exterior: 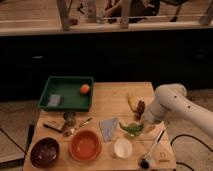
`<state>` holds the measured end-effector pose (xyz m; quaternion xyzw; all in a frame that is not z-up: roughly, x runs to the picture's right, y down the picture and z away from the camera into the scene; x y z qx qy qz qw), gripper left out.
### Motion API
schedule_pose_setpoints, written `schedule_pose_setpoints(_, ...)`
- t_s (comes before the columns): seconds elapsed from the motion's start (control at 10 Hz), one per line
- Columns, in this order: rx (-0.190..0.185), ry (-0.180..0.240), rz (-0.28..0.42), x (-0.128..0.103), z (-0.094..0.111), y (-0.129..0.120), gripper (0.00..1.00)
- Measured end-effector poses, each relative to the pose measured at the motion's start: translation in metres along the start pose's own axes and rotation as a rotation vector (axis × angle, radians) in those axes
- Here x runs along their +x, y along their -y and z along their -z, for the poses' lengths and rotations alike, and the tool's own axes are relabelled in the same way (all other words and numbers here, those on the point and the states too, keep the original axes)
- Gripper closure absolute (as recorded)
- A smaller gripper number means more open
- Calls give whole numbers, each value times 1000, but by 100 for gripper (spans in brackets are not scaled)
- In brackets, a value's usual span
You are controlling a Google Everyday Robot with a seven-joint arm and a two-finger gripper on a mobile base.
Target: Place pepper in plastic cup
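The slim green pepper (127, 127) lies across the top of the small translucent light-green plastic cup (134, 132), near the middle right of the wooden table (112, 97). Its left end sticks out over the cup's rim. My gripper (146, 123) is at the end of the white arm (170, 106), just to the right of the cup and slightly above it. I cannot tell whether it still touches the pepper.
A green tray (60, 102) with an orange fruit (85, 89) stands at the back left. Along the front are a dark bowl (44, 152), an orange bowl (85, 145) and a white cup (122, 148). A metal cup (69, 118), grey cloth (108, 128), banana (131, 102) and brush (151, 149) lie around.
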<state>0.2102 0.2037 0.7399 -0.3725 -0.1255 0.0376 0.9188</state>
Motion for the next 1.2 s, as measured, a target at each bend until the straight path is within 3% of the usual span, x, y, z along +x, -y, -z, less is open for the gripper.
schedule_pose_setpoints(0.3, -5, -4, -1, 5, 0, 2, 23)
schedule_pose_setpoints(0.4, -4, -3, 0, 6, 0, 4, 20)
schedule_pose_setpoints(1.2, -28, -10, 17, 7, 4, 11, 20)
